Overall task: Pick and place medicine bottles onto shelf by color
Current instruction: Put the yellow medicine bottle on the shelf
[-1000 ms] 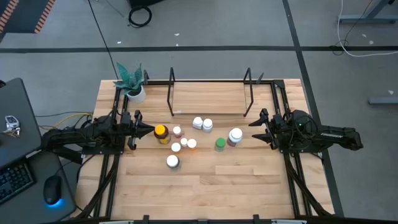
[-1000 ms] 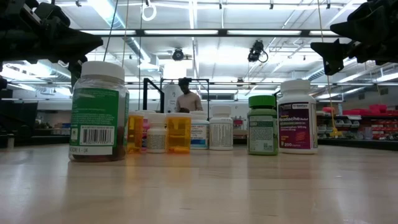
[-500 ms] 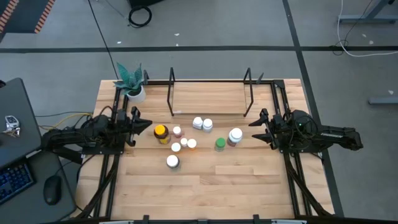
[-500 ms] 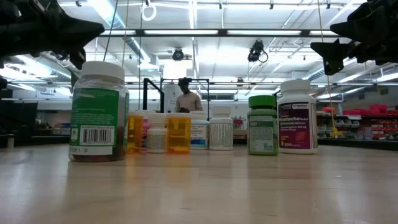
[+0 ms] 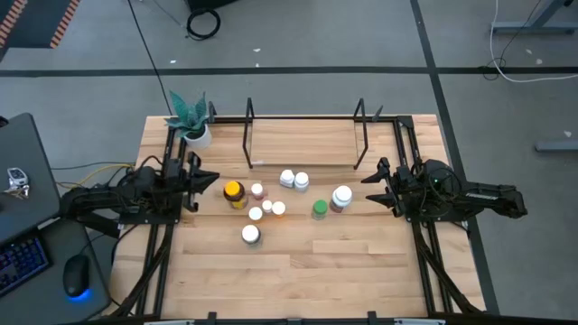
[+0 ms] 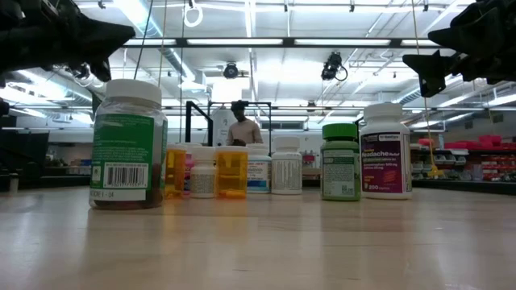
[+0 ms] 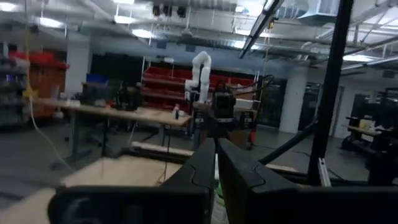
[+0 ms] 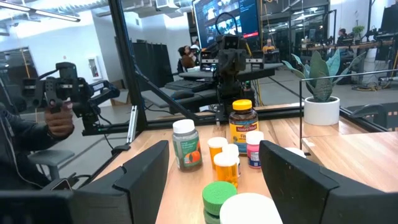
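A: Start with the grippers. What are they doing?

B: The left gripper (image 5: pixel 209 181) hangs above the table's left side with its fingers pressed together and nothing between them. It points toward the bottles, tip just left of the yellow-capped amber bottle (image 5: pixel 234 192). The right gripper (image 5: pixel 371 185) hangs over the right side with its fingers spread apart, also holding nothing; in its own wrist view the green-capped bottle (image 8: pixel 219 198) sits right between the two fingers, a little way ahead.

A: So nothing is in hand. Where are the medicine bottles?

B: All clustered on the wooden table (image 5: pixel 307 271), in front of the shelf and between the two arms. From above I count the amber one, a small pink-topped one (image 5: pixel 257 190), two white-capped ones (image 5: pixel 293 180) nearest the shelf, three more small ones mid-cluster, the green one (image 5: pixel 320 209), a large white-capped bottle (image 5: pixel 341 196) beside it, and another large one (image 5: pixel 251 235) on the near side, alone.

A: And the shelf?

B: The shelf (image 5: pixel 305 137) at the far edge shows only its black uprights and bare wooden base. No bottle stands on it.

A: Progress, then?

B: I'd judge it essentially at the start: no bottle placed, every one left to sort by color. The plant pot (image 5: pixel 196 134) at the far left corner stays out of it.
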`<state>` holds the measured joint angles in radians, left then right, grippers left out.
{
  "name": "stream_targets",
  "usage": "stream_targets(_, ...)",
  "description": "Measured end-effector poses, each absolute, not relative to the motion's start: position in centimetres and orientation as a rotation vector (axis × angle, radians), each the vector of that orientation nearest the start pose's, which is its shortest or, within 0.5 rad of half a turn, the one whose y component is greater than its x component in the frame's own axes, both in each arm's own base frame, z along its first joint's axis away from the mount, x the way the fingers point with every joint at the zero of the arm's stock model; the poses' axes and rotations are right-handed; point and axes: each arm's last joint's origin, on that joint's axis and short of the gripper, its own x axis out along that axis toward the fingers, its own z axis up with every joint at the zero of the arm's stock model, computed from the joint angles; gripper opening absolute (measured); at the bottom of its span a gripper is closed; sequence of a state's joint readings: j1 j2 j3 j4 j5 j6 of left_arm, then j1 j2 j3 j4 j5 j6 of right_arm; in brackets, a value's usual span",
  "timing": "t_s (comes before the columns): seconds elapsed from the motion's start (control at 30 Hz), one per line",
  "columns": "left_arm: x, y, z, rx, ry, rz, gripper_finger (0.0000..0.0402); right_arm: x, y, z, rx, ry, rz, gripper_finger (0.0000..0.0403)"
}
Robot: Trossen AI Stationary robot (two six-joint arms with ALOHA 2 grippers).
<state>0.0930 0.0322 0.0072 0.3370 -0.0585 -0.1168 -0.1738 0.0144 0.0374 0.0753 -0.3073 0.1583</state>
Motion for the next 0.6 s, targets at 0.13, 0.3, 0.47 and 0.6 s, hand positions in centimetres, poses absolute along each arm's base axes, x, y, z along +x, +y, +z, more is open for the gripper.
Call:
stream_targets(0.13,9.2,0.9,20.1,-0.02,-0.378,0.099,0.0017,9.5,-0.8,18.2,0.134,-0.085,0.141,0.0257)
stream_targets(0.3,9.3,1.2,20.1,-0.137,-0.306,0.192,0.0017,9.5,-0.8,18.2,0.134,-0.086,0.141,0.0257)
stream_targets(0.47,9.6,1.2,21.3,-0.23,-0.081,0.202,0.0014,9.5,-0.8,18.2,0.134,-0.085,0.141,0.0257)
stream_targets(0.6,10.2,1.2,22.8,-0.269,-0.006,0.2,0.0017,9.5,-0.8,18.2,0.134,-0.086,0.141,0.0257)
